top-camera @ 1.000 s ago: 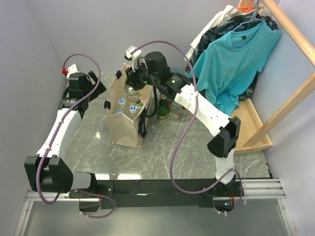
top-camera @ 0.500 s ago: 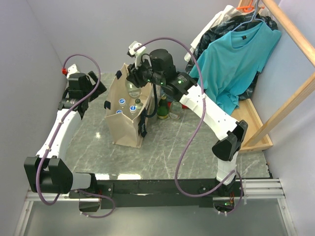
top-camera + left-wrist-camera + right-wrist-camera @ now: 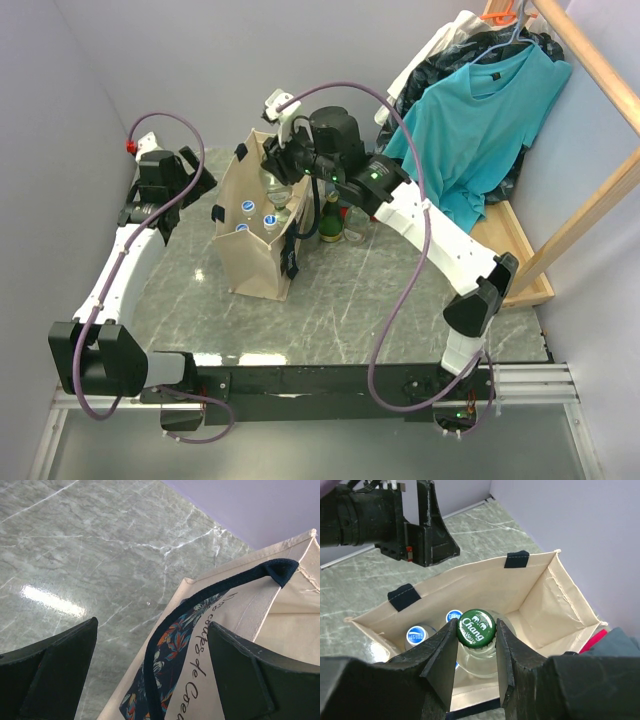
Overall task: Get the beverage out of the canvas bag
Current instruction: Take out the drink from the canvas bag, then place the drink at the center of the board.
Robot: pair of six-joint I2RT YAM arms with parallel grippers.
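Where the marble-patterned table (image 3: 330, 300) carries the lot, the items count as follows.

1. Canvas bag (image 3: 252, 235), one: beige, boxy, upright at the table's far left, with dark strap handles. The left wrist view shows a floral printed panel and cursive lettering, legible only in part as "de Coe".
2. Beverage bottle (image 3: 476, 628), one: clear glass with a green crown cap printed "Chang". It hangs inside the bag's open mouth, at the far end.
3. Blue-and-white capped bottles (image 3: 247, 207), three caps counted from above, all inside the bag. Two of them show in the right wrist view, and their printing is too small to read.
4. Bottles on the table just right of the bag, two: one dark green (image 3: 330, 216), and one paler (image 3: 353, 224) whose detail is unclear.
5. Teal T-shirt (image 3: 480, 120), one, on a hanger at the far right.

Right gripper (image 3: 476, 647): clamped on the Chang bottle's neck, one finger on either side just below the cap.
Left gripper (image 3: 152, 630): jaws spread wide, holding nothing, beside the bag on its left side.
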